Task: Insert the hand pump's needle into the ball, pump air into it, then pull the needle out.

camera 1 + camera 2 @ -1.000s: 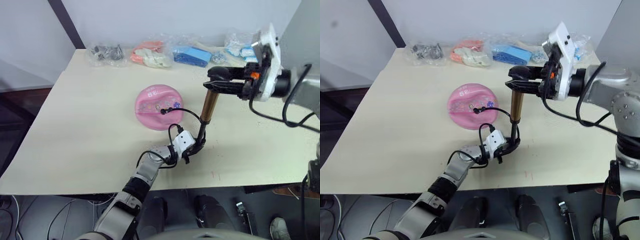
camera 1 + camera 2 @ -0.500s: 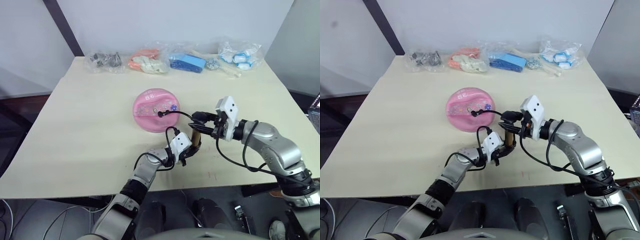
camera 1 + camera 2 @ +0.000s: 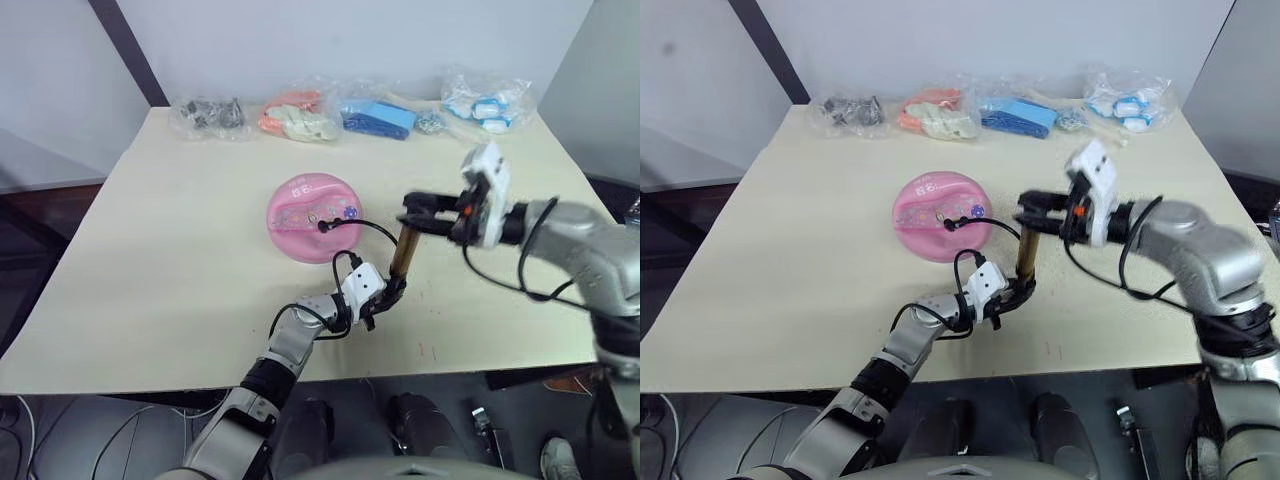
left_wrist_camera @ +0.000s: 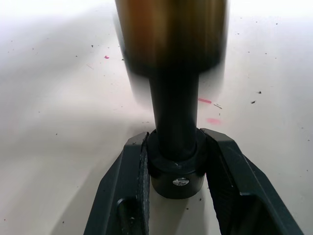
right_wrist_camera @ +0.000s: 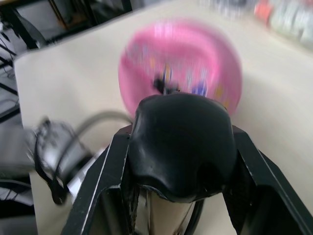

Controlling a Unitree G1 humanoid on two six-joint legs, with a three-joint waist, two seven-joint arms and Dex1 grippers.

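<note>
The pink ball (image 3: 312, 213) lies dented on the table's middle. The hand pump (image 3: 405, 252) stands upright to its right, a gold tube on a black base. My left gripper (image 3: 392, 294) is shut on that base (image 4: 176, 169), with one finger on each side. My right gripper (image 3: 413, 212) is shut on the black T-handle (image 5: 181, 147) at the top, above the tube. The thin black hose (image 3: 368, 228) loops from the pump to the ball's valve (image 3: 323, 225). The needle is hidden where the hose tip meets the ball.
Several clear bags line the table's far edge: grey parts (image 3: 210, 112), orange-pink items (image 3: 295, 116), blue items (image 3: 378, 116) and white-blue items (image 3: 486, 100). The table's front edge (image 3: 420, 372) runs beneath my left forearm.
My right gripper pushed the handle down from high up, then lifted it partway again. The left gripper stayed clamped on the pump base. The camera shifted.
</note>
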